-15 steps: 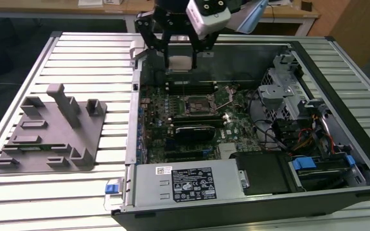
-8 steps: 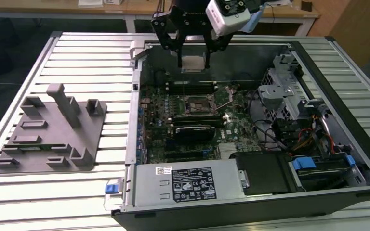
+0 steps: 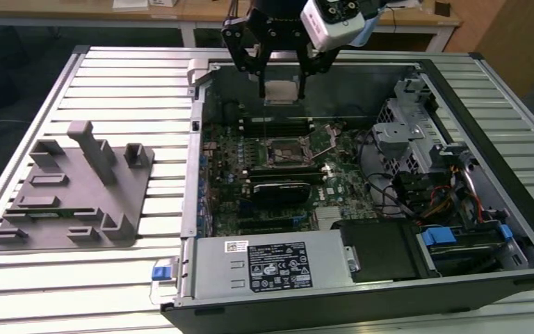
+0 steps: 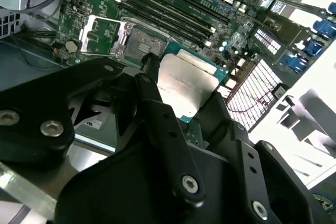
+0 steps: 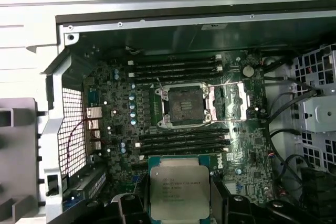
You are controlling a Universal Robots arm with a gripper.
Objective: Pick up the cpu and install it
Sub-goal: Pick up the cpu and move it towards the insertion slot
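Hanging beyond the open socket [image 3: 290, 147], near the case's [image 3: 369, 75] far wall, the gripper [image 3: 281, 87] in the exterior view is clenching the cpu [image 3: 282, 93] by opposite edges, metal top up, likely to keep it level; the grey tray [image 3: 72, 188] is sitting outside the case, well apart from the socket. In the second wrist view the fingers [image 4: 157, 111] are pinching the cpu [image 4: 186, 85] beside the socket [image 4: 139, 43], whose hinged plate [image 4: 102, 35] is standing open. In the first wrist view memory slots [image 5: 184, 139] are lying between cpu [image 5: 178, 190] and socket [image 5: 185, 106], with nothing covering the seat.

A ribbed, silver metal table [image 3: 109, 76] carries a grey plastic tray [image 3: 72, 202] with upright posts on the exterior view's left and, just beside it, an open computer case [image 3: 341, 306] lying on its side.
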